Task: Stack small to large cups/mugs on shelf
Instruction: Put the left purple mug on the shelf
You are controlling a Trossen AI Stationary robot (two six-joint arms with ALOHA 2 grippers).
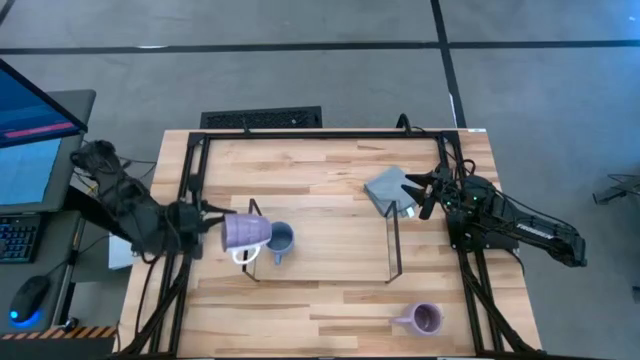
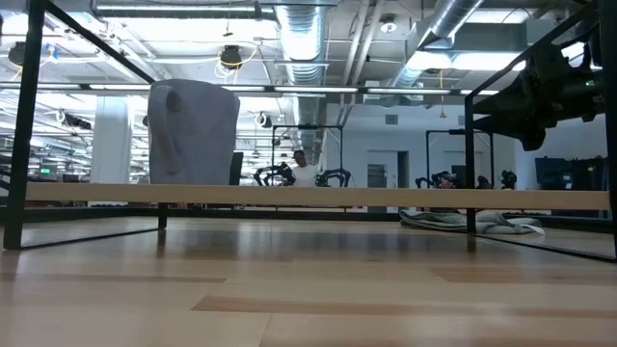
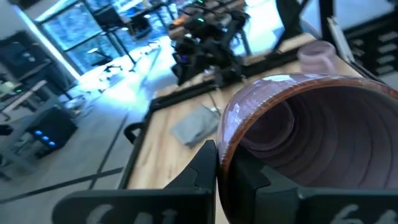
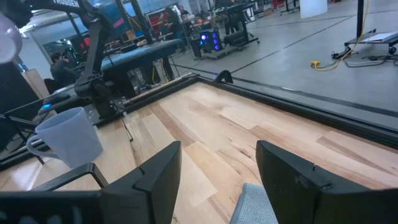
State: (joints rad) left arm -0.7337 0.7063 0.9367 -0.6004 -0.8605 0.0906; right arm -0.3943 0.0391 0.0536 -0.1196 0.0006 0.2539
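Observation:
My left gripper (image 1: pixel 208 228) is shut on a lavender mug (image 1: pixel 243 232) lying on its side in the air above the left end of the shelf (image 1: pixel 330 262), right beside the blue-grey mug (image 1: pixel 281 240). The blue-grey mug (image 2: pixel 193 130) stands on its base on the shelf board (image 2: pixel 337 196), handle toward the near edge. A second lavender mug (image 1: pixel 426 318) stands on the table near the near edge. My right gripper (image 1: pixel 428 195) is open, hovering by the folded grey cloth (image 1: pixel 388 190) beyond the shelf's right end. My left gripper holds the lavender mug by its rim (image 3: pixel 222 134), one finger (image 3: pixel 249 177) inside the mouth and one finger (image 3: pixel 202 165) outside the wall. The fingers come in level from the table's left. The mug is lifted clear and lies sideways, mouth toward the gripper, handle (image 1: pixel 244 256) toward the near edge.
The shelf's black wire end frames (image 1: pixel 393 245) rise at both ends of the board. A black metal frame (image 1: pixel 330 134) runs around the table. The grey cloth (image 4: pixel 255 205) lies under my right gripper (image 4: pixel 217 180). A keyboard and monitor sit off the table's left.

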